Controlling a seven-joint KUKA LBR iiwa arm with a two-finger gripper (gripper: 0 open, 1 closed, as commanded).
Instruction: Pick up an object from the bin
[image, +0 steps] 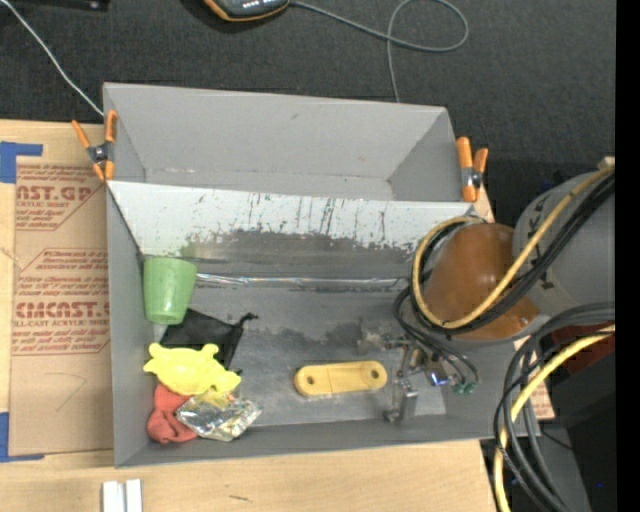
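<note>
The gripper (404, 398) sits low just beside the right end of the flat mustard-yellow bar (340, 378) — a likely pick, lying alone, well apart from the toy heap (195, 385) to its left — though open or closed I cannot tell.

Arm (592, 235) reaches in from right; orange wrist cover (478, 278) wrapped by looped cables (432, 300); gripper (403, 398) low, pointing down.

I see a green cup (168, 290) at the bin's (300, 150) left wall. Black cloth (212, 335), yellow toy (190, 370), red lump (165, 420) and foil (218, 415) are heaped in the near-left corner.
</note>
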